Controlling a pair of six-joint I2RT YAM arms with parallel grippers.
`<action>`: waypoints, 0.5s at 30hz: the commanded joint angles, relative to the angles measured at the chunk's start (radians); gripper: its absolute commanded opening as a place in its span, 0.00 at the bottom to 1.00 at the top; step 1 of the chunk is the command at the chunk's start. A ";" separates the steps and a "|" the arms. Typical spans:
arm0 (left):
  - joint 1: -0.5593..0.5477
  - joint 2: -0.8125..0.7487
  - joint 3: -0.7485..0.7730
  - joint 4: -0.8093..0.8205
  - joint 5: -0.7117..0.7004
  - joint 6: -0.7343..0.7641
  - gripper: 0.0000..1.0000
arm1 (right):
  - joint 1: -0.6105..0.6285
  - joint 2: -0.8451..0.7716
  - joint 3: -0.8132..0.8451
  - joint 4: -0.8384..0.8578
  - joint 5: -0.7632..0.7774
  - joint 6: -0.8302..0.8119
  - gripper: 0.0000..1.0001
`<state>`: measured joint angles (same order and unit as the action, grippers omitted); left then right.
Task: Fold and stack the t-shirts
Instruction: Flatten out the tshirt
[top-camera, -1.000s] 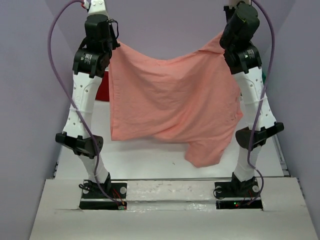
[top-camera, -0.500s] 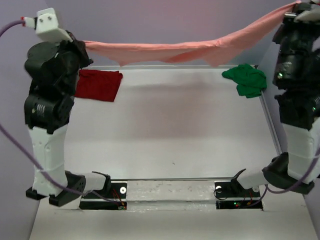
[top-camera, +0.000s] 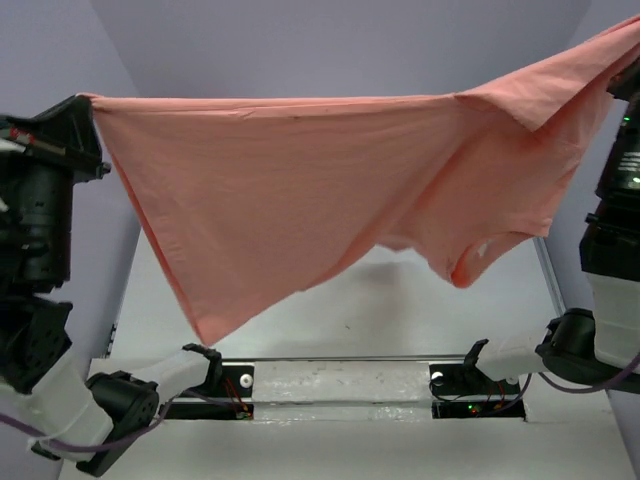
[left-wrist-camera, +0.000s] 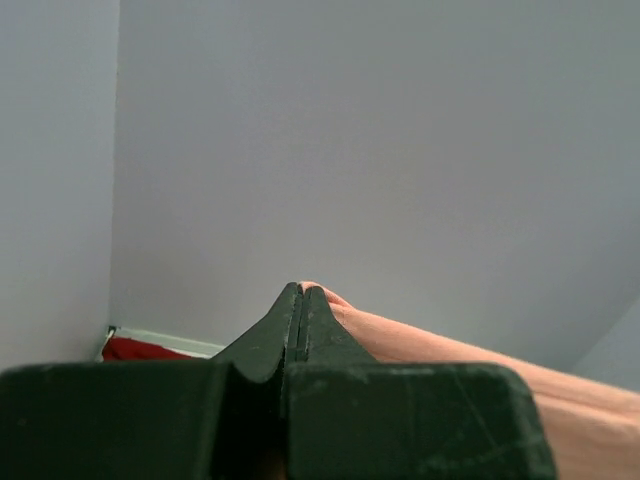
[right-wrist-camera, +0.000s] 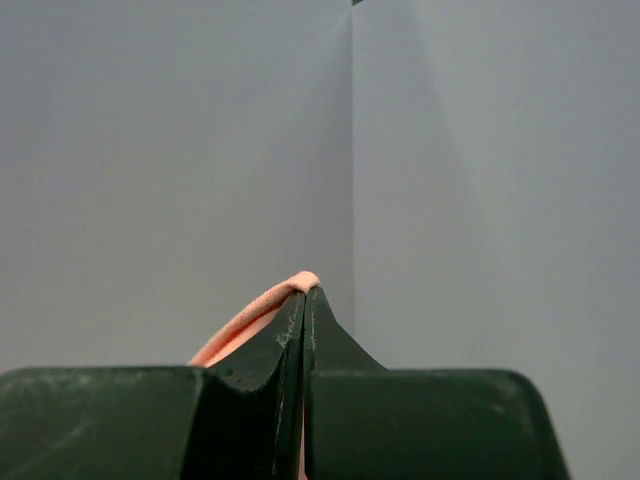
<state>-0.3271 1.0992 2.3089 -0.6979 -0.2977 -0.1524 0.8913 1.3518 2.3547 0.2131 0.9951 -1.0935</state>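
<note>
Both pairs of jaws are clamped on the salmon-pink t-shirt (top-camera: 300, 190), stretching it across the upper frame above the table (top-camera: 400, 320); we judge this spreads it for laying flat.

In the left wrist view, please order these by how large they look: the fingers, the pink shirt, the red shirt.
1. fingers, though nearness to the camera enlarges them
2. pink shirt
3. red shirt, only a sliver visible
</note>
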 joint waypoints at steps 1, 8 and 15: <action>-0.004 0.259 0.023 -0.020 -0.027 0.042 0.00 | 0.006 0.088 0.041 0.035 -0.033 -0.080 0.00; 0.109 0.598 0.205 -0.034 0.103 0.004 0.00 | -0.203 0.214 0.097 -0.156 -0.152 0.112 0.00; 0.155 0.617 0.207 -0.009 0.166 -0.001 0.00 | -0.492 0.293 0.063 -0.500 -0.404 0.579 0.00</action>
<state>-0.1905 1.8889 2.4668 -0.7849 -0.1799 -0.1547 0.4919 1.6249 2.3894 -0.0879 0.7826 -0.8024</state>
